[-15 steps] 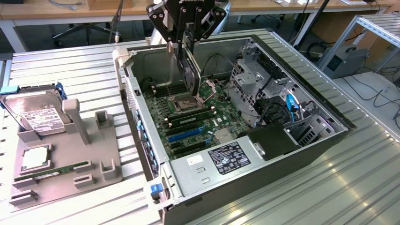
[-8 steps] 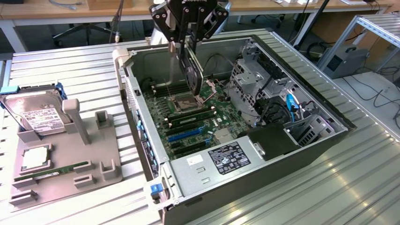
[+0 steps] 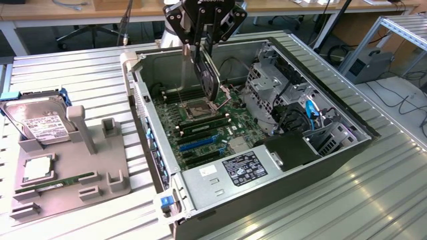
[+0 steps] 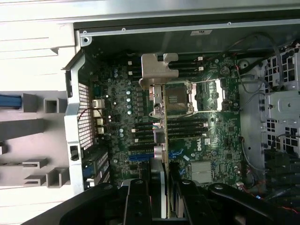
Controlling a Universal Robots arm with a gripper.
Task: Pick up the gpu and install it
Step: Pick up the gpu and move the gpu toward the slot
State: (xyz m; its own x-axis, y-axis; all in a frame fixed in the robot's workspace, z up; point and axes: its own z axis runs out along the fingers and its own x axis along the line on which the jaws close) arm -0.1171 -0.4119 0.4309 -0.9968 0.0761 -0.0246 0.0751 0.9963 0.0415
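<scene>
An open dark metal computer case (image 3: 320, 165) lies on its side on the ribbed aluminium table (image 3: 347, 210), holding a green motherboard (image 3: 200, 135) with a square metal-framed socket (image 3: 198, 107) and a perforated silver drive cage (image 3: 267, 85). At the exterior view's left, a grey moulded holder (image 3: 67, 192) carries a boxy silver hard drive (image 3: 43, 122), a square chip (image 3: 38, 167) and a narrow green memory stick (image 3: 57, 182). The gripper (image 3: 202, 47) is clamped on the top edge of the gpu (image 3: 211, 80), a thin dark card hanging edge-down above the far part of the motherboard and not seated in any slot, with its pale metal bracket (image 4: 158, 70) on the side toward the exterior view's left.
</scene>
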